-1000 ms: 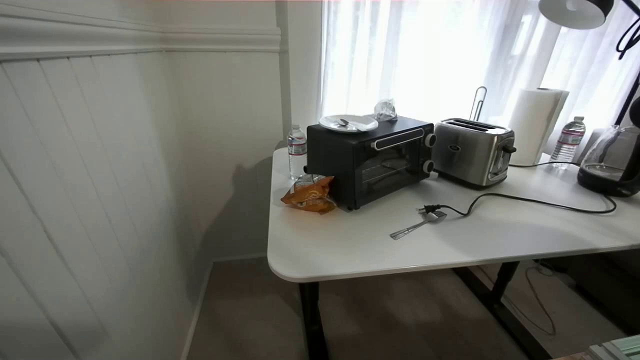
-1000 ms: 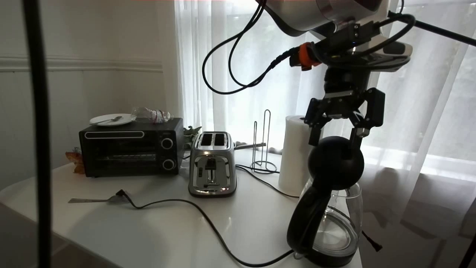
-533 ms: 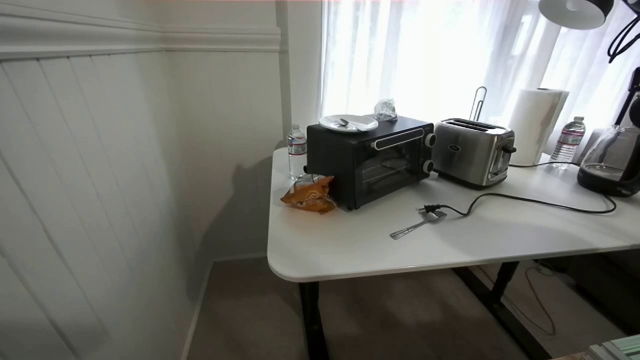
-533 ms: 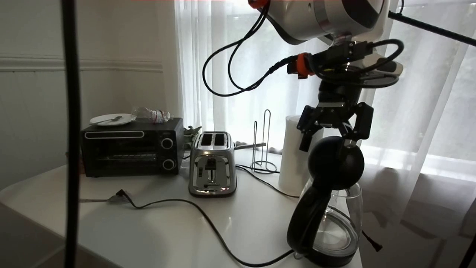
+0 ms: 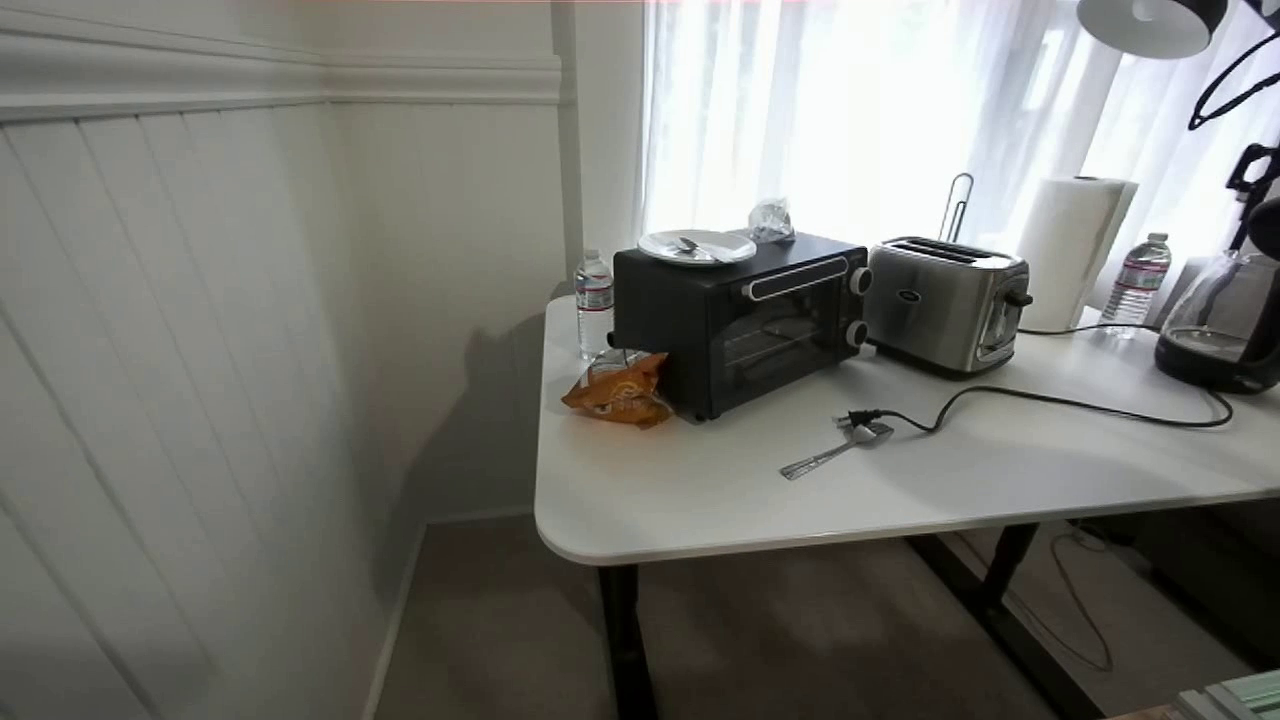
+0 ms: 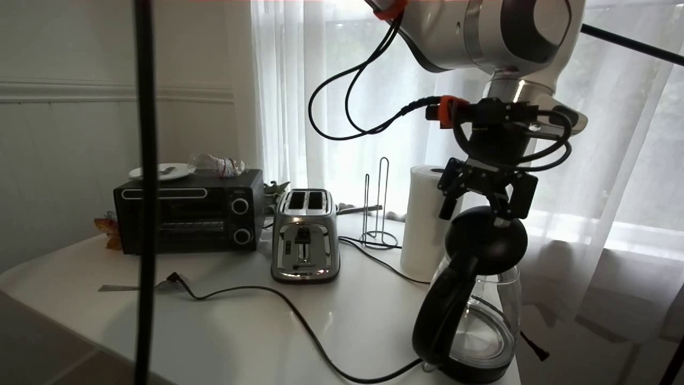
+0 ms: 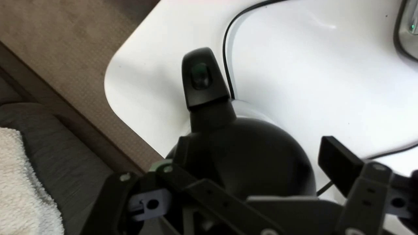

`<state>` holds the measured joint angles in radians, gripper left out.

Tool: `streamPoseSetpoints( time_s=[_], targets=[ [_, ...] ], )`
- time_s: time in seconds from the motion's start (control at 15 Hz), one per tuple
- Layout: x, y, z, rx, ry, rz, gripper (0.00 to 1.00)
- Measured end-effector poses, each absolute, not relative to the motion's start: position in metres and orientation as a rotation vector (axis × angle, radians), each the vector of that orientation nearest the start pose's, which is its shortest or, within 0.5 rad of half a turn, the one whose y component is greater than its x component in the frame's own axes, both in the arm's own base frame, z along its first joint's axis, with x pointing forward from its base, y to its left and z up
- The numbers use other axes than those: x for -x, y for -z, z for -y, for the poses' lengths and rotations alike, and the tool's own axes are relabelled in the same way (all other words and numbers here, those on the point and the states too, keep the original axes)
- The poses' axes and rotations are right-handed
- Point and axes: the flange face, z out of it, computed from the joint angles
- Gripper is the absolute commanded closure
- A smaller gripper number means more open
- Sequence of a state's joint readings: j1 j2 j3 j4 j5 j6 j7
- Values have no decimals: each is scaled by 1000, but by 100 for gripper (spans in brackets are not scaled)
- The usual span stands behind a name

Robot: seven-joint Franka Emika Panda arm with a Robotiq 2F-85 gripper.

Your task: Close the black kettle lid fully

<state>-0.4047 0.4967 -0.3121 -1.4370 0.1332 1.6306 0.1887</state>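
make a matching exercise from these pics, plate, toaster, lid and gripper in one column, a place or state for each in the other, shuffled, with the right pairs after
Things
1. plate
2. toaster
3. lid
4. gripper

Places or states
A. between the oven and the paper roll
B. jaws apart
C. on top of the oven
D. adjoining the kettle handle

Right pairs: 1-C, 2-A, 3-D, 4-B
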Motion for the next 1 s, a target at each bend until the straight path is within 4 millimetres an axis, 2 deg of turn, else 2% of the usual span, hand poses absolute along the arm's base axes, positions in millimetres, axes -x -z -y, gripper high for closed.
streamPoseSetpoints(
  time_s=[0.2,0.53,1.0],
  targets=[
    [-534,-392,409,2723,-325,-1380,0],
    [-536,-388,417,2699,-261,-1413,0],
    [-544,-358,421,2611,-266,-1566,0]
  ],
)
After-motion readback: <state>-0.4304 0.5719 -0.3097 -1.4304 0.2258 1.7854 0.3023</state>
